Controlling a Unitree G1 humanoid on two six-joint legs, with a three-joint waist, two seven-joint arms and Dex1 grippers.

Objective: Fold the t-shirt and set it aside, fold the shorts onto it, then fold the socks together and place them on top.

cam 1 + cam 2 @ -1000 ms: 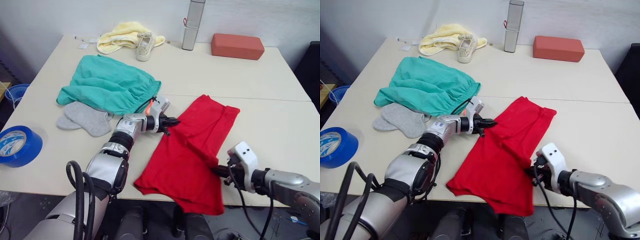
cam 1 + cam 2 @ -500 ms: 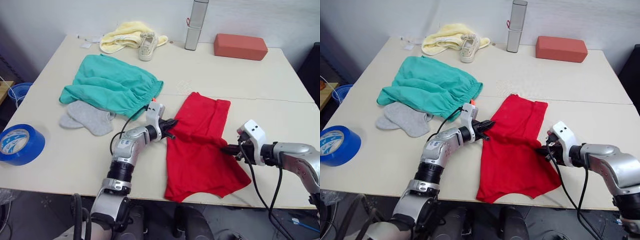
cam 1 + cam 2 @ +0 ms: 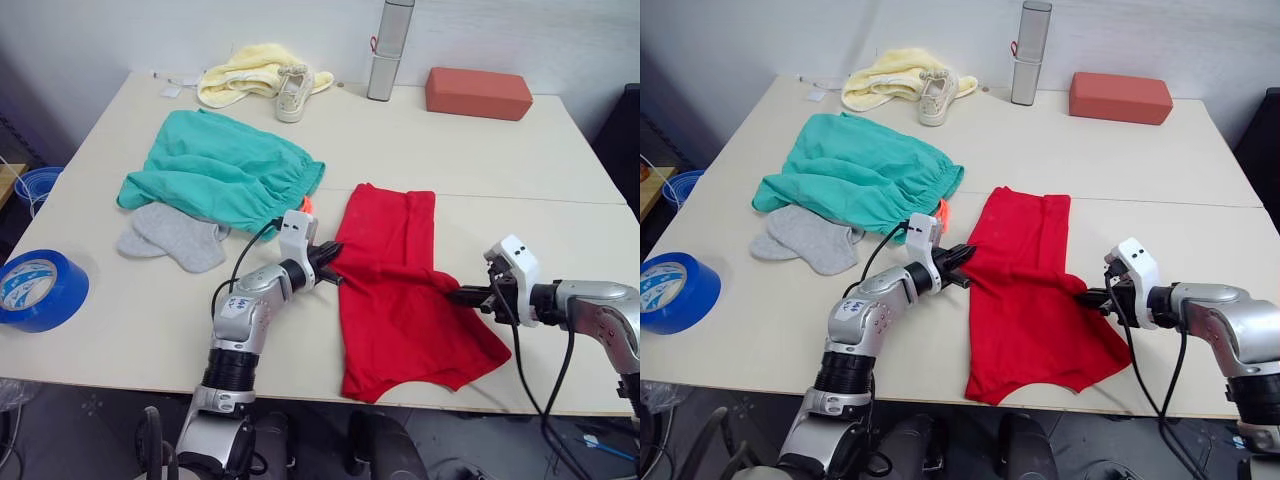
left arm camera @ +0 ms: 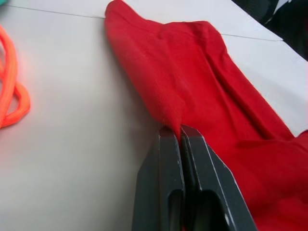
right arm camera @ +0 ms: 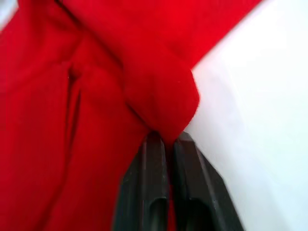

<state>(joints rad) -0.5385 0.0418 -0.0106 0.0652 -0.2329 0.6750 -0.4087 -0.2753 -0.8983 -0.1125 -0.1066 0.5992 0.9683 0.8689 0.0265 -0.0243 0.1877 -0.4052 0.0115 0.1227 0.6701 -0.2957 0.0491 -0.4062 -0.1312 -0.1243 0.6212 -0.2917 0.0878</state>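
The t-shirt [image 3: 400, 278] lies lengthwise on the surface [image 3: 500, 160] between both grippers: left gripper [image 3: 332, 262] pinches its left edge, right gripper [image 3: 455, 295] its right (fingers clamped on cloth).

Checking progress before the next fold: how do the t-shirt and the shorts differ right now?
The t-shirt is red, folded long and pinched at opposite edges by the left gripper and right gripper; the shorts are teal, loosely bunched and untouched, partly covering the socks. Both rest on the table.
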